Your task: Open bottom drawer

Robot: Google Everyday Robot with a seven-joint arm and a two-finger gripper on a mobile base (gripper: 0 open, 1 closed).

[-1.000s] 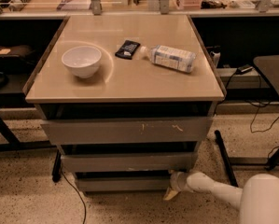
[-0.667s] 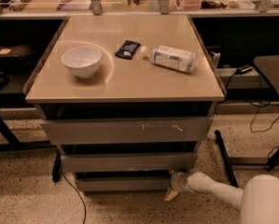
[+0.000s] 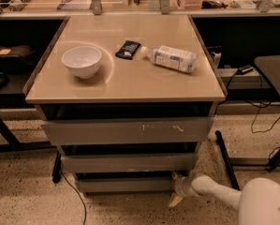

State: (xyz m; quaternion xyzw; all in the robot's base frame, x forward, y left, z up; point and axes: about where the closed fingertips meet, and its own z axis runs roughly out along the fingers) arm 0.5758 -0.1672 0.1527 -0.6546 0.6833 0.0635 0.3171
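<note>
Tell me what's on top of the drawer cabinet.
On the cabinet: a white bowl, a small dark packet and a plastic bottle lying on its side. Its insides are hidden behind the fronts. The gripper is low at the right end of the bottom drawer.

1. Beige rectangular counter point(image 3: 130, 86): flat, glossy top.
2. White round bowl point(image 3: 82, 61): upright, on the left part.
3. Small black flat packet point(image 3: 128, 49): rear centre.
4. Clear plastic bottle point(image 3: 173, 58) with a pale label: on its side, just right of the packet.
5. Pincer point(image 3: 174, 189): below the counter, at the lower right corner, near the speckled floor point(image 3: 27, 196).
</note>
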